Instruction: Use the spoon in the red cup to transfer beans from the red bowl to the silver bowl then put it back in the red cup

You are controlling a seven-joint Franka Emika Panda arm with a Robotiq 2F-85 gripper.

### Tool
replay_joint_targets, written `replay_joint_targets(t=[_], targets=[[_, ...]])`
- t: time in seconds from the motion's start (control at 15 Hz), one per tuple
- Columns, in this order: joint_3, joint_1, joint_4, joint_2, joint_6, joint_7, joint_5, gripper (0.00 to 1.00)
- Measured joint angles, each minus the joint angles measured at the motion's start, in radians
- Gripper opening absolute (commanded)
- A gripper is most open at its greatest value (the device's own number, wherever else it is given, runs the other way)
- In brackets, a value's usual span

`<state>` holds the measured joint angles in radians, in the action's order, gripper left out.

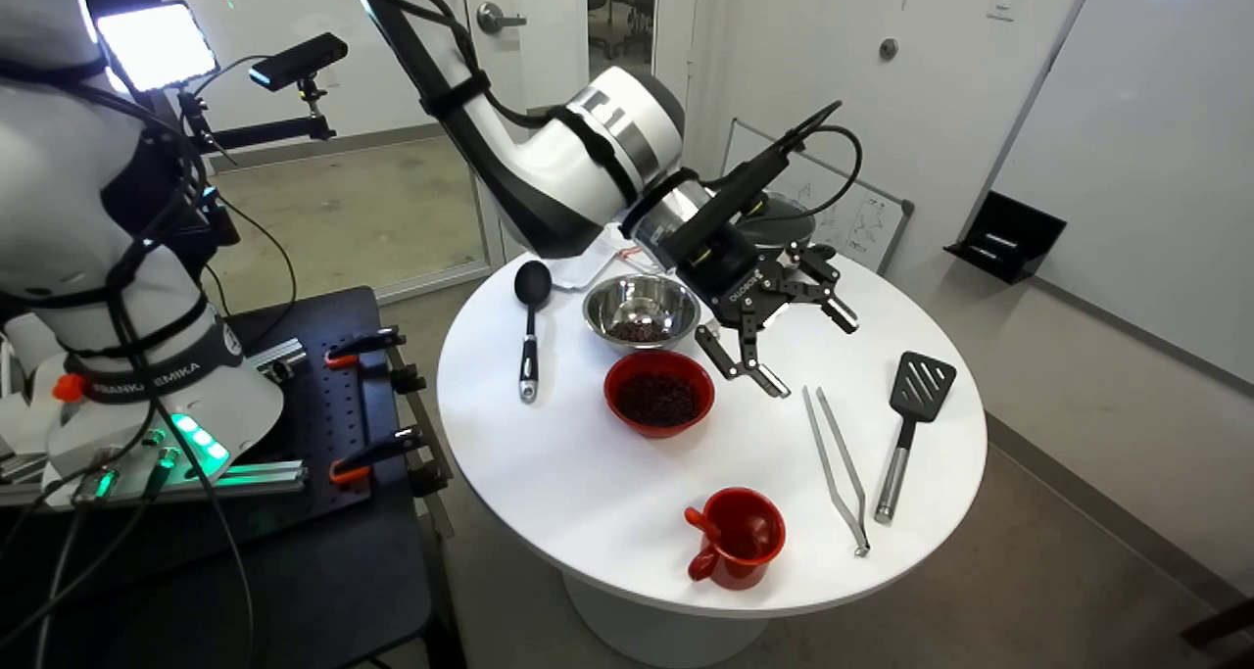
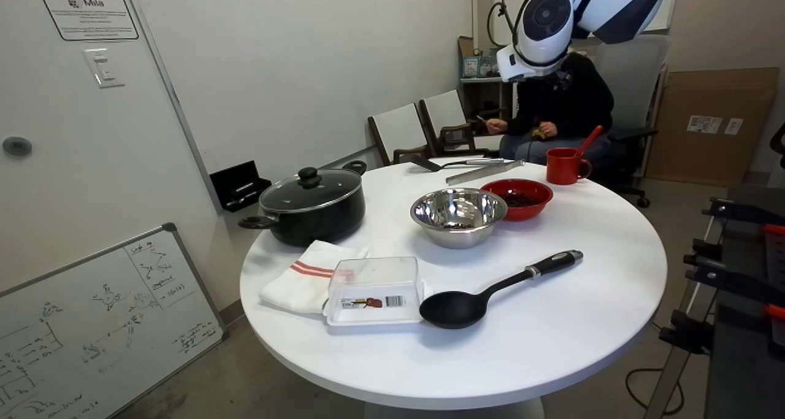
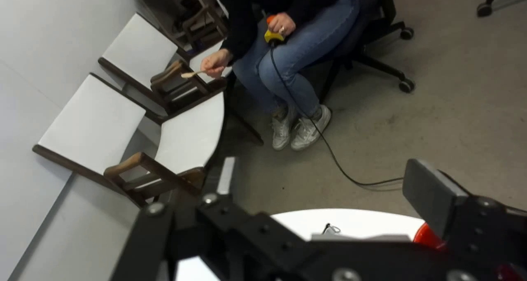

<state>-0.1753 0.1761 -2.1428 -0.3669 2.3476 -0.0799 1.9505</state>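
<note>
The red cup (image 1: 742,569) stands near the table's edge. From it leans the spoon, whose red handle (image 2: 590,140) rises over the rim; its lower end is hidden inside. Dark beans (image 1: 658,400) fill the middle of the red bowl (image 1: 668,432), and a smaller dark patch of beans (image 1: 637,332) lies in the silver bowl (image 2: 457,237). In an exterior view my gripper (image 1: 813,351) hangs above the table, to the right of both bowls and beyond the cup. The jaws are wide apart with nothing between the fingers (image 3: 430,198). A red piece of the cup (image 3: 427,235) peeks past one finger.
Tongs (image 1: 838,473) and a slotted spatula (image 1: 921,390) lie right of the cup. A black serving spoon (image 2: 457,308), clear container (image 2: 374,290), striped towel (image 2: 306,278) and lidded black pot (image 2: 319,213) are around the bowls. A seated person (image 3: 296,63) is beyond the table.
</note>
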Motion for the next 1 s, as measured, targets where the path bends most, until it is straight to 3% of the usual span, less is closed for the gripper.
replay_joint_targets(t=[0.6, 1.0], targets=[[0.069, -0.037, -0.002, -0.062, -0.353, 0.03, -0.116, 1.0], [0.067, -0.034, -0.006, -0.053, -0.396, 0.021, -0.104, 1.0]])
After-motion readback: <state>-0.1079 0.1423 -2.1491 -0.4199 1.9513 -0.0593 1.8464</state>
